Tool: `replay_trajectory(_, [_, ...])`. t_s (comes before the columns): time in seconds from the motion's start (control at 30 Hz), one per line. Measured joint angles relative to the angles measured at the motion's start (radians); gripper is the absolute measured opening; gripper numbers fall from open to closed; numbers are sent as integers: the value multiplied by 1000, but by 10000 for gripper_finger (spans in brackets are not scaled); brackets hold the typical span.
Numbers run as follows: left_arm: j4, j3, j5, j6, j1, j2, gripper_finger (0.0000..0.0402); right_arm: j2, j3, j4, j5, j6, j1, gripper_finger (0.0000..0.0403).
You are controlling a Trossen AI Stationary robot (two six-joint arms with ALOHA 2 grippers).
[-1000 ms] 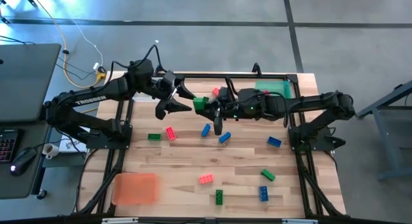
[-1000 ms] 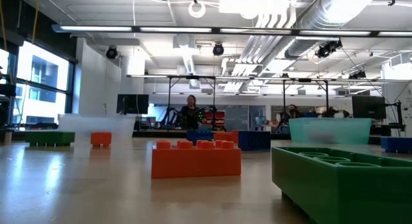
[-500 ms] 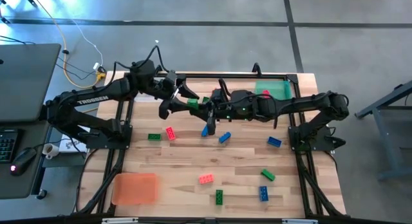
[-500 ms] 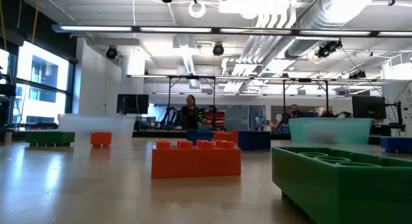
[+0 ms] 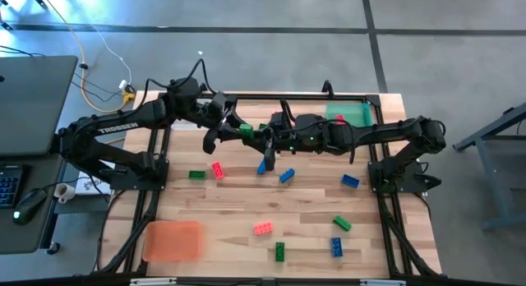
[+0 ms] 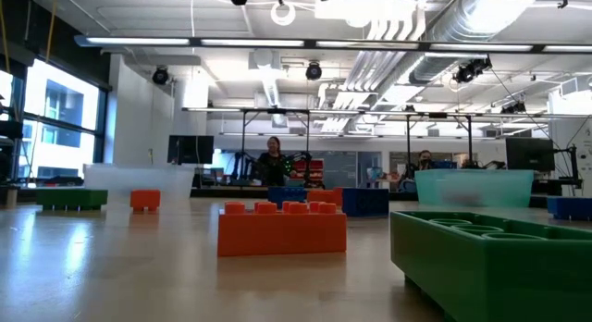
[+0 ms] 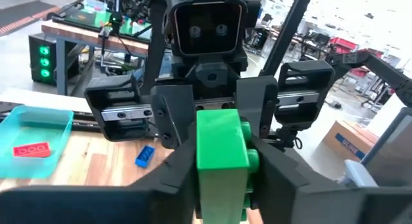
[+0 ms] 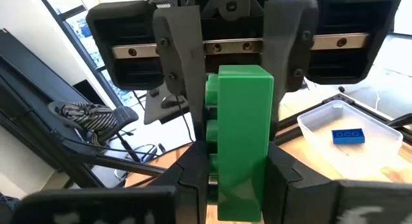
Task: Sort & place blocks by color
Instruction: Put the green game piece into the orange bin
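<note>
A green block [image 5: 246,131] is held in the air near the middle of the tabletop's far edge, clenched at once by the left gripper [image 5: 233,130] and the right gripper [image 5: 261,138], fingers closed on it.

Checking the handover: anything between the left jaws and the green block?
Nothing visible. The green block sits between both arms' jaws above the table: right gripper holds one end, left gripper has closed on the other.

A green studded brick [image 8: 243,140] stands upright between the right gripper [image 8: 235,185] fingers, which clamp its lower part. The left gripper [image 8: 237,69], facing it, closes its two fingers on the brick's upper part. Beyond, a clear tray [image 8: 322,130] on the worktop [image 8: 302,153] holds one blue brick [image 8: 348,135].
</note>
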Motion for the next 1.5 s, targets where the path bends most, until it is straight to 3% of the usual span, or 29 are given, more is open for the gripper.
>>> replay_trajectory(0.1, [-3,0,1,0,1,0,63,0,0,-7,0,13,0,95])
replay_trajectory(0.27, [-25,0,-2,31,0,0,63,-1,0,-15,-1,15,0,122])
replay_trajectory(0.63, [-142,0,-37,80,0,-1,63,-1,-1,-121,-1,0,0,137])
replay_trajectory(0.83, [-167,0,-77,75,1,-1,63,-1,-1,-166,16,1,-4,185])
replay_trajectory(1.0, [-325,0,-132,81,-1,-18,63,-17,-1,-221,-1,1,-34,212])
replay_trajectory(1.23, [-582,0,-211,46,-24,-71,63,-46,-1,-366,-27,40,-103,215])
replay_trajectory(1.5, [-878,0,-359,-87,-145,-163,63,-47,-1,-438,-95,52,-195,215])
